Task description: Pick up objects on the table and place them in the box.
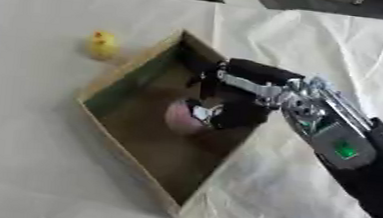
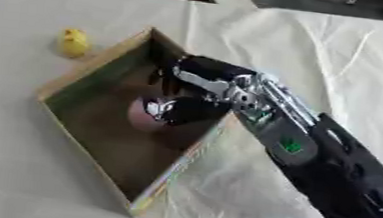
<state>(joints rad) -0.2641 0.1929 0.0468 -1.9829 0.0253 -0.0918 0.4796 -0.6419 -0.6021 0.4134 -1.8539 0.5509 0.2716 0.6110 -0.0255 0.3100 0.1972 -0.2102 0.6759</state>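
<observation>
Reaching into the box [image 1: 129, 150] from the right, over its right wall: the right hand [image 1: 231, 97], black with silver joints, fingers curled down around a pinkish round thing [image 1: 176, 117] near the middle of the box floor. Appearing to be grasping it, thumb and fingers on its right and upper sides, though impossible to tell whether lifting it or resting it on the floor. Looking at the pink thing: rounded, dull pink, partly hidden by the fingers, shape otherwise unclear. Looking at the box: shallow, open-topped, tan cardboard walls, darker brownish floor, lying askew like a diamond on the white cloth [image 1: 22, 175]. Sitting outside the box, just beyond its upper left wall and not touching it: a small yellow ball [image 1: 102, 44], on the cloth. Counting: one box, one pink thing inside it, one ball outside it, one hand in view. Showing on the forearm behind the hand: a grey panel with a green mark [image 1: 345, 151]. Wrinkling around the right side of the box: the cloth, smoother on the left.
</observation>
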